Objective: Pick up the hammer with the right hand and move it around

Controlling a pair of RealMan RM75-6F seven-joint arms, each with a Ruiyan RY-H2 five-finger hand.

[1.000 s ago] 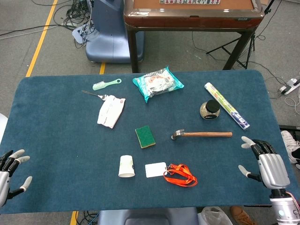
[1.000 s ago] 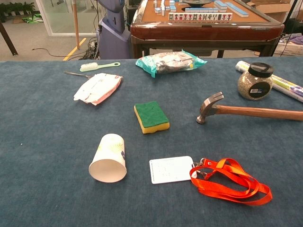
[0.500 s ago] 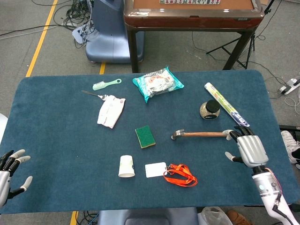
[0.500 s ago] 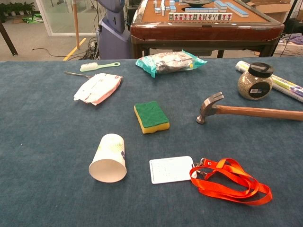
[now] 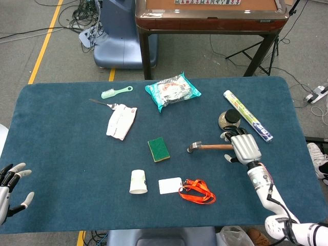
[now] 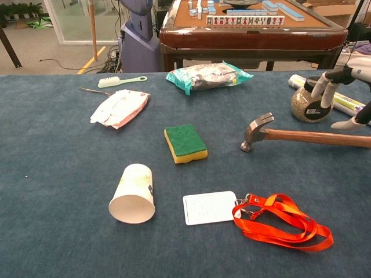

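The hammer [image 5: 205, 147] [image 6: 290, 135] lies flat on the blue table, steel head to the left and wooden handle running right. My right hand [image 5: 244, 147] [image 6: 348, 87] hovers over the far part of the handle, palm down, fingers spread, holding nothing; in the head view it hides the handle's end. In the chest view its fingers [image 6: 322, 86] stay above the wood without touching it. My left hand [image 5: 7, 185] rests open at the table's front left edge, far from the hammer, and appears only in the head view.
A lidded jar [image 5: 229, 119] [image 6: 313, 99] and a long tube [image 5: 248, 116] lie just behind the right hand. A green sponge [image 5: 159, 149], paper cup [image 5: 138, 182], white card with orange lanyard [image 5: 197, 190], packet [image 5: 172, 90], wipes pack [image 5: 121, 122], brush [image 5: 116, 92] and spoon [image 5: 102, 103] are spread further left.
My right hand has travelled from the table's front right corner up and leftward, arriving over the hammer's handle and entering the chest view. The left hand and the hammer stayed put.
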